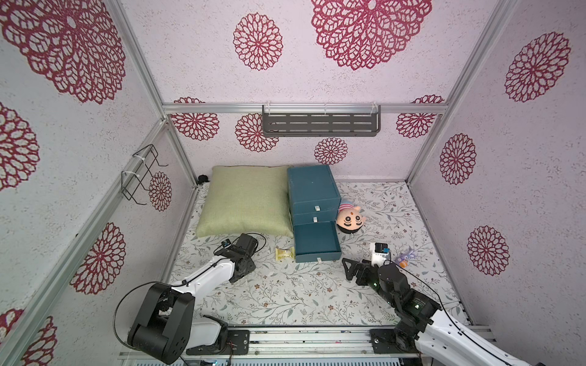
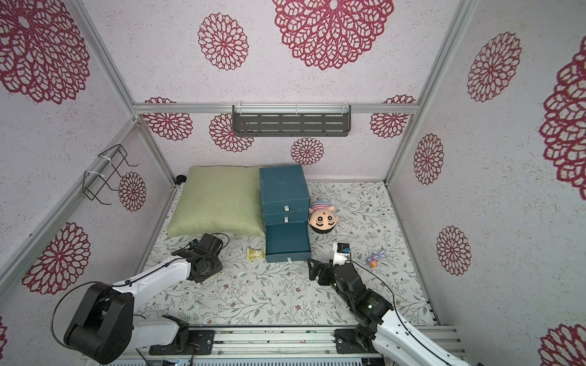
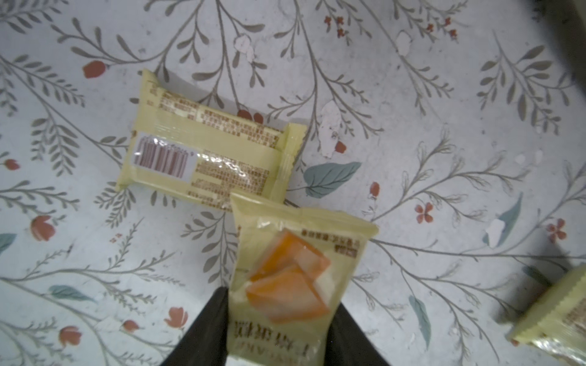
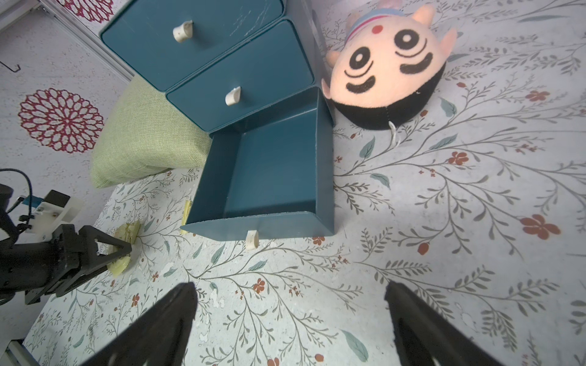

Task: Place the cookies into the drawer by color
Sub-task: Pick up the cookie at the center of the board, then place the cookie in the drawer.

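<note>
Gripping a yellow crinkly-wrapped cookie packet with an orange-and-white picture on its face, my left gripper has its jaws pinched on one end of the wrapper. The packet looks raised just off the floral tabletop. In both top views that gripper is hidden under its own wrist, at about eight o'clock from the dark teal-blue three-drawer chest.

The chest's bottom drawer stands open and looks empty; the two above it are shut. A second yellow packet lies barcode-up near the held one. A third yellow packet lies just beside the drawer front, at its nine o'clock. My right gripper hangs at the front's four o'clock, jaws wide apart and empty.

I judge this to be the pick of the first yellow cookie. Next I must lift it, carry it toward three o'clock above the drawer wall, and release inside. The hold is on the wrapper alone, so it may slip.
</note>
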